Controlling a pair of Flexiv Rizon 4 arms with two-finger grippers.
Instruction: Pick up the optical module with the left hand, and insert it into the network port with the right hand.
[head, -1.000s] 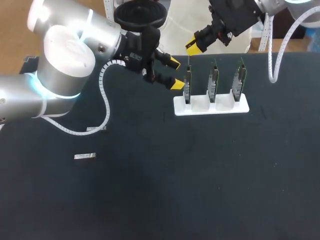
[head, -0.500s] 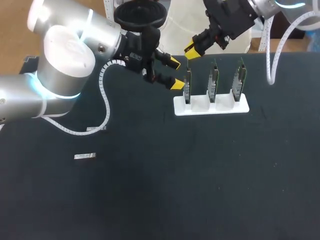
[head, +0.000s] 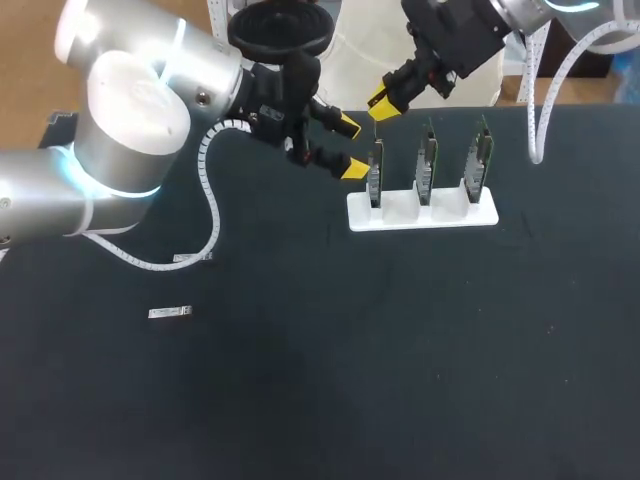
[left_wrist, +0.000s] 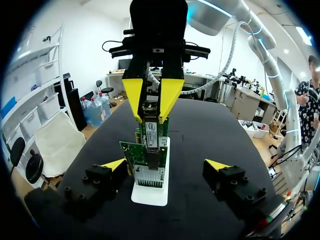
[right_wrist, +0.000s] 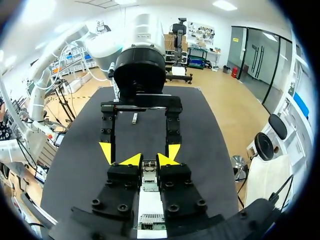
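Above the network card (head: 375, 172), holding the optical module (left_wrist: 152, 131) clenched in right gripper (right_wrist: 149, 161), left gripper (head: 350, 147) released just beside that card.

Optical module (right_wrist: 148, 176) seems mostly hidden inside right claw (right_wrist: 148, 160).

The left arm's gripper (head: 349, 146) hangs open near the table's (head: 400, 380) far edge, its nearer yellow tip just beside the leftmost of three upright green boards (head: 427, 163) in a white holder (head: 422, 212). The right arm's gripper (head: 385, 102), tips close together, hovers above that board. A silver module (head: 170, 313) lies toward the left edge.
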